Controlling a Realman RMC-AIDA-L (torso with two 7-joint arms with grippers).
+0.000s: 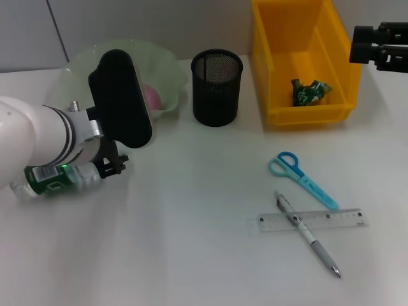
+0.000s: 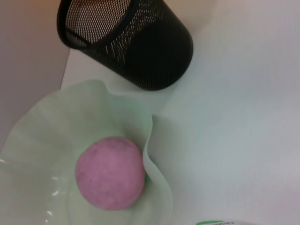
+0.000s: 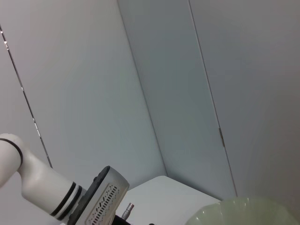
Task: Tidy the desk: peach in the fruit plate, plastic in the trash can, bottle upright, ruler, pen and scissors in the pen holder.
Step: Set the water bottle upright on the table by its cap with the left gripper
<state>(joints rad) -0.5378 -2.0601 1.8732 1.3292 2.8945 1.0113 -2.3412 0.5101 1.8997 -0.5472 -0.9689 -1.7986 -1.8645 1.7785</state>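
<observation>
I count one peach [image 2: 110, 172] in the fruit plate [image 2: 33, 136]. My left gripper [image 1: 108, 167] is at one lying bottle [image 1: 54, 180]; whether its claw grips, I can't tell. Right gripper [image 1: 376, 44] hovers far right, claw unreadable.

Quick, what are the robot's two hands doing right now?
Left gripper: down at the lying bottle; open or closed cannot be told.
Right gripper: up above the yellow bin; cannot be told.

Head cam looks down over the whole desk [image 1: 191, 255]. Left wrist cam sits close above fruit plate [image 2: 42, 126] and pen holder [image 2: 140, 47]. Right wrist cam faces wall, catching the plate rim too.
</observation>
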